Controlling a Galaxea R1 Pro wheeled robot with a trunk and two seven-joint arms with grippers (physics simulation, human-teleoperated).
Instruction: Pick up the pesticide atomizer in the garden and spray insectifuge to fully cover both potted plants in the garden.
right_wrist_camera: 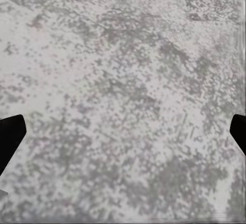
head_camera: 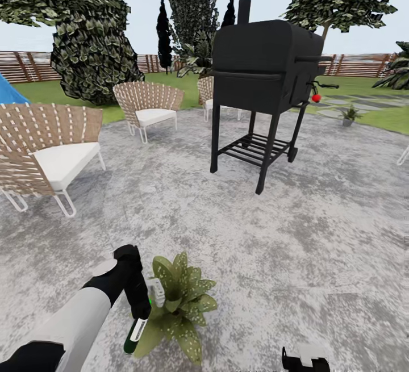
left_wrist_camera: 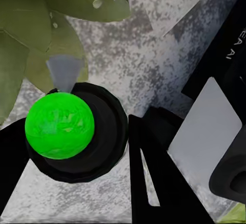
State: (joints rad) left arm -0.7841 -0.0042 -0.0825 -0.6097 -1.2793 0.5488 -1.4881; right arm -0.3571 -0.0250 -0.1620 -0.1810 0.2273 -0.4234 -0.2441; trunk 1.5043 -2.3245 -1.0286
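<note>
— Near the patio's front edge, low in the head view, where is the pesticide atomizer?

— It sits in the left gripper, at the end of the left arm, slanting downward, with its green bottom end toward the camera and its whitish sprayer head up against the leaves. From the left wrist view the bottle's bright green round end sits inside a dark ring, with a grey spray cone pointing out of it at the foliage.

— So the jaws are clamped on it?

— The fingers close around the bottle. The grip looks firm, though one contact is hidden.

— And the potted plant?

— Just beside the bottle, touching or nearly so, on its right. Broad speckled leaves crowd the left wrist view.

— The right gripper?

— It shows partly at the bottom edge of the head view, well apart from the plant. In the right wrist view two dark fingertips stand far apart over bare mottled stone, holding nothing.

— Farther out?

— A black grill stands mid-patio, wicker chairs at the left edge, then lawn, trees and a slatted fence.
</note>
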